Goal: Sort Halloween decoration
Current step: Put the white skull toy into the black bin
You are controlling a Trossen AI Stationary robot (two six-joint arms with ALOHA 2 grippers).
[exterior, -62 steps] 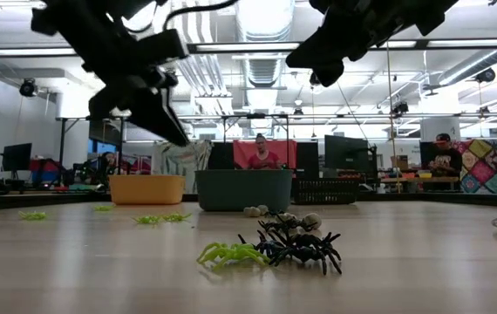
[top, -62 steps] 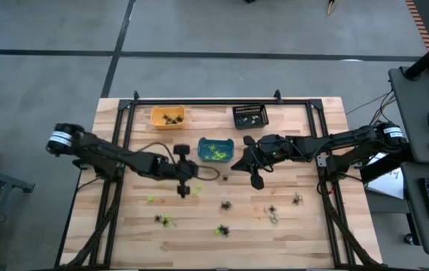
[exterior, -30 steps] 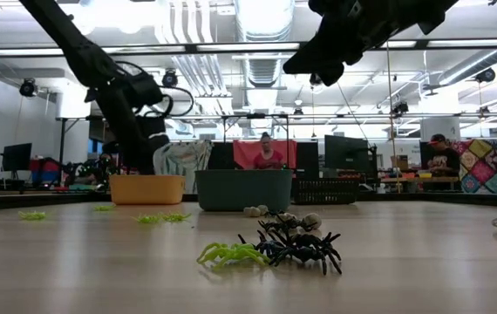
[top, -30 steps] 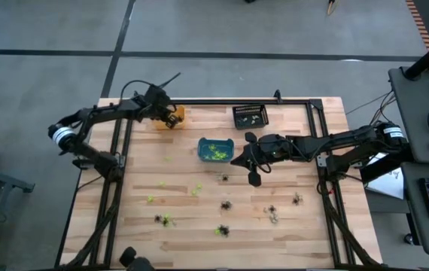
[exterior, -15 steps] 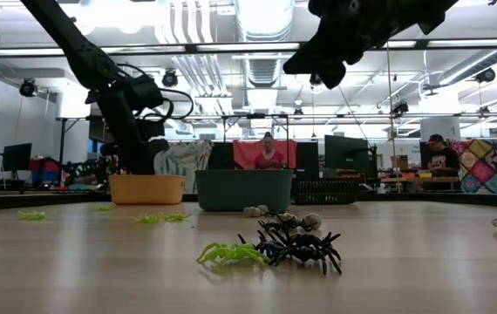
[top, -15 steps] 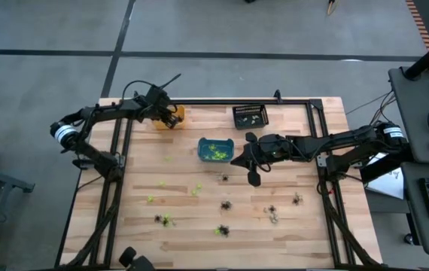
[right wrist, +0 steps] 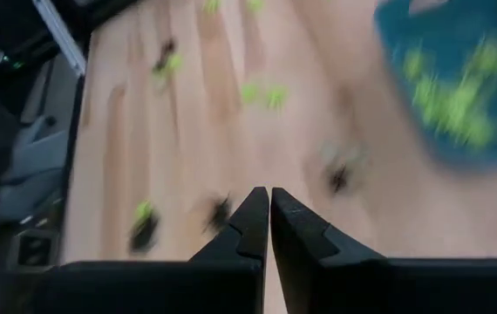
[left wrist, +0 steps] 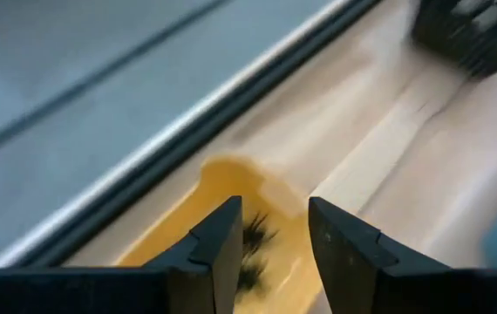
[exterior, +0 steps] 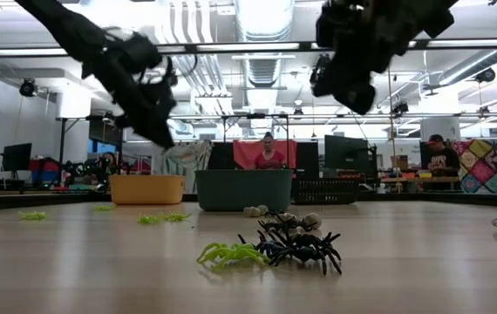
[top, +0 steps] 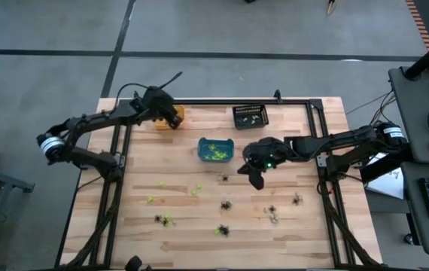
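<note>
Small plastic spiders, the Halloween decoration, lie scattered on the wooden table: lime green ones (top: 151, 199), black ones (top: 226, 204) and a pale one (top: 274, 219). A close cluster (exterior: 275, 246) fills the low view. My left gripper (left wrist: 275, 209) hangs open above the orange bin (left wrist: 222, 187) at the far left, with nothing between its fingers. Dark spiders (left wrist: 253, 235) lie in that bin. My right gripper (right wrist: 268, 194) is shut and empty, held above the table (top: 257, 181) to the right of the teal bin (top: 202, 143).
The teal bin (exterior: 243, 189) holds green spiders, and the black bin (top: 235, 113) stands at the far edge. A metal frame (top: 222, 101) borders the table's far side. People sit at desks beyond the table (exterior: 263, 150).
My left gripper has risen from the orange bin and now hangs clear above it, tipped at a slant. My right gripper has rolled about its own line and tipped further down, staying over the same spot to the right of the teal bin.
</note>
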